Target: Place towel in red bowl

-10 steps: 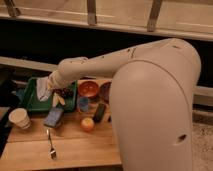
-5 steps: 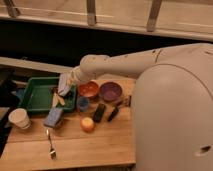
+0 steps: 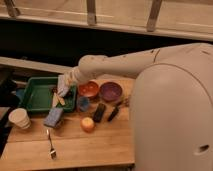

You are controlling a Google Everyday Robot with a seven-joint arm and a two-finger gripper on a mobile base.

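The robot's end effector [image 3: 67, 80] is clamped on the towel [image 3: 63, 88], a pale cloth that hangs from it above the right rim of the green tray [image 3: 35, 96], at the back left of the table [image 3: 100, 147]. The red bowl [image 3: 89, 89] sits just beside the towel at its 3 o'clock, with nothing showing inside it, and the purple bowl [image 3: 110, 91] stands next to it, again at 3 o'clock. A small blue cup [image 3: 83, 104] stands at the red bowl's 7 o'clock. Two dark oblong items [image 3: 99, 113] lie at the purple bowl's 6 o'clock, with an orange fruit [image 3: 87, 124] at their 8 o'clock. A blue-grey sponge [image 3: 53, 117] rests at the tray's 5 o'clock, a beige cup [image 3: 20, 118] at its 7 o'clock, and a fork [image 3: 51, 145] near the table's front edge. The white arm [image 3: 125, 62] reaches in from 3 o'clock.
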